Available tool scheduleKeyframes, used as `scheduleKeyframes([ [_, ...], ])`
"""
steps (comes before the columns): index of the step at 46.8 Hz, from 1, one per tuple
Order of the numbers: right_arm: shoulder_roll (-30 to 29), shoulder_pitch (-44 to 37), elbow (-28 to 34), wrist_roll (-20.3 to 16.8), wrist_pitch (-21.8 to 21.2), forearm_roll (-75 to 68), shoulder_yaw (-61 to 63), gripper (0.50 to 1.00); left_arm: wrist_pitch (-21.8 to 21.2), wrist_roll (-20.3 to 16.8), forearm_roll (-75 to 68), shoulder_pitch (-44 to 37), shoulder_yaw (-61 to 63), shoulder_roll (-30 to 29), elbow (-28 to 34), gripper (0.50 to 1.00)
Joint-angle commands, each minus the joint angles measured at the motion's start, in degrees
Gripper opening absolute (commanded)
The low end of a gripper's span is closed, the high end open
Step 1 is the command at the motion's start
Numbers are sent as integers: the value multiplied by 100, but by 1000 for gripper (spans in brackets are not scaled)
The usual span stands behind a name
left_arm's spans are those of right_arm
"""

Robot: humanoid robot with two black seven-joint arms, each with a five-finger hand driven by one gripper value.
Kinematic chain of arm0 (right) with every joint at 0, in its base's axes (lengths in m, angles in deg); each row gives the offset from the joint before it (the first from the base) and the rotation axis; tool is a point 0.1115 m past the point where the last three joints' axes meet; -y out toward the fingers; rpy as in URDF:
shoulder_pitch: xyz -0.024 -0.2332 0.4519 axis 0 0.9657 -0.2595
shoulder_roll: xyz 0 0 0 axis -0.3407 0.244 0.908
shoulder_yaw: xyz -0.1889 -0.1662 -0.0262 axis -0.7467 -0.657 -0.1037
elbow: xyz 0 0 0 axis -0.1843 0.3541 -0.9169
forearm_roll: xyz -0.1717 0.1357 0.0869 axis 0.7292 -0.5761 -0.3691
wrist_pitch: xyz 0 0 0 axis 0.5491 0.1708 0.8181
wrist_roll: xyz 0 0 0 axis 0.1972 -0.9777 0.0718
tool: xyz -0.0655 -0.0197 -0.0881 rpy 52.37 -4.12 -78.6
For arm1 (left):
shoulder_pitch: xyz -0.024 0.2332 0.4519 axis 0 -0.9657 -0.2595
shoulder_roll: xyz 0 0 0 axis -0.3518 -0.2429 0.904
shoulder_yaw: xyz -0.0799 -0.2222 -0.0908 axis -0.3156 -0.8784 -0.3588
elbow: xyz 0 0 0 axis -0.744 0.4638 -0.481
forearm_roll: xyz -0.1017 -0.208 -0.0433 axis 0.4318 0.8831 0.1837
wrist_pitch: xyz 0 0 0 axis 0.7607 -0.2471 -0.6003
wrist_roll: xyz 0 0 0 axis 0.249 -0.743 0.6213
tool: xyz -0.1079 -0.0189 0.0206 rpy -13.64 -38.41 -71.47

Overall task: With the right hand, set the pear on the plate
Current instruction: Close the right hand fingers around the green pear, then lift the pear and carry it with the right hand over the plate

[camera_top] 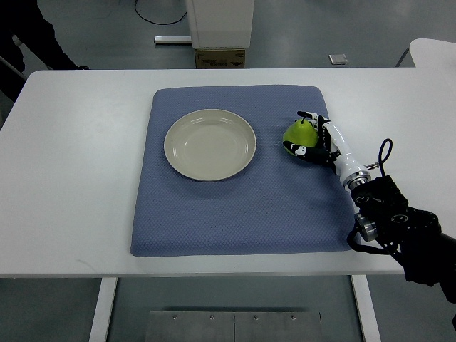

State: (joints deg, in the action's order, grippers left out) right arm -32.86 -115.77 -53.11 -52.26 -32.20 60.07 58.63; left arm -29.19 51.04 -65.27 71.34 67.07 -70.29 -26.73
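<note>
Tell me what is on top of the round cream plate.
Nothing: the round cream plate shows a bare inside. The green pear sits right of it on the blue mat, wrapped by the right hand. The mat under the plate is hidden.

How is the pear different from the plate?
The pear is bright green and lumpy-round, while the plate is pale cream and flat with a shallow rim. The pear is much smaller than the plate. The right hand is wrapped around the pear, but nothing touches the plate, and nothing lies on it. Both sit over the blue mat on the white table.
</note>
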Motion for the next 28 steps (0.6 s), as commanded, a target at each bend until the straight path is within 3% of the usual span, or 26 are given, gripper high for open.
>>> scheduleKeyframes([
  [1,2,-19,16,0,-15,-9,-31,500,1,-4,0,0,0,0,-1,1000],
  [28,2,-793,482,0,-446,-36,-31,500,1,-4,0,8,0,0,-1,1000],
])
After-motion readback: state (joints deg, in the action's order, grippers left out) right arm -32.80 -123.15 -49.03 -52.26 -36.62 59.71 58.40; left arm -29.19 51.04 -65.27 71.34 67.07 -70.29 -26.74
